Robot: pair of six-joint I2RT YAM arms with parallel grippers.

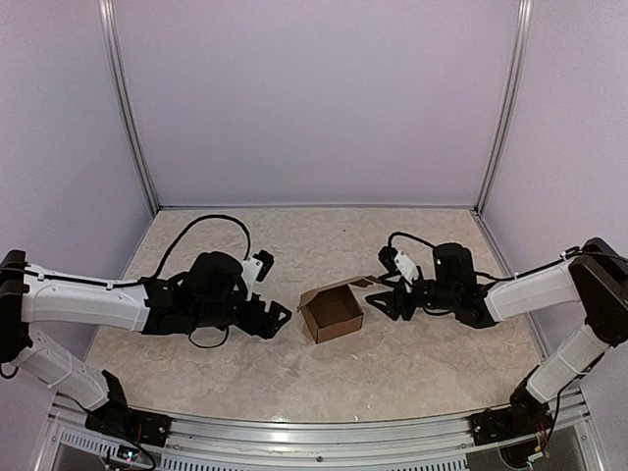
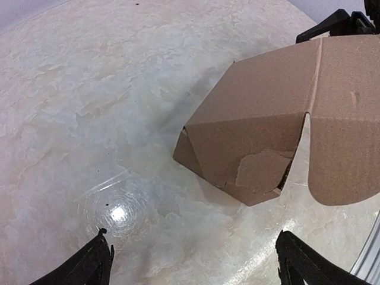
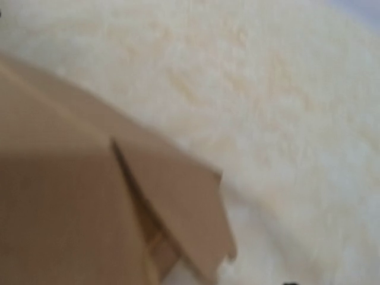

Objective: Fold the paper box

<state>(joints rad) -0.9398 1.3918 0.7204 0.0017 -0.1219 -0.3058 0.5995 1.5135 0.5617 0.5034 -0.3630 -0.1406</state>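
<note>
- Black left tool (image 1: 279, 320): I see its fingers spread wide, empty, just left of the paper box (image 1: 332, 314).
- By the box's right flap sits the right tool (image 1: 386, 300); its fingers are apart, not clamped.
- Box stands open-topped on the marbled worktop (image 1: 245, 383).

One plain brown cardboard box (image 1: 332, 312), partly folded and open at the top.

Two white-and-black robot arms: left arm (image 1: 83, 299), right arm (image 1: 535, 289).

Two black two-finger grippers, one per arm: left gripper (image 1: 280, 322), right gripper (image 1: 381, 302). Two dark fingertips (image 2: 98, 261) in the left wrist view, none visible in the blurred right wrist view.

Two looping black cables: left cable (image 1: 211, 218), right cable (image 1: 412, 235).

One pale marbled tabletop (image 1: 245, 368).

Two upright grey metal posts at the back corners: left post (image 1: 130, 108), right post (image 1: 502, 108).

Three plain lilac wall panels: left wall (image 1: 49, 118), back wall (image 1: 314, 98), right wall (image 1: 579, 128).
</note>
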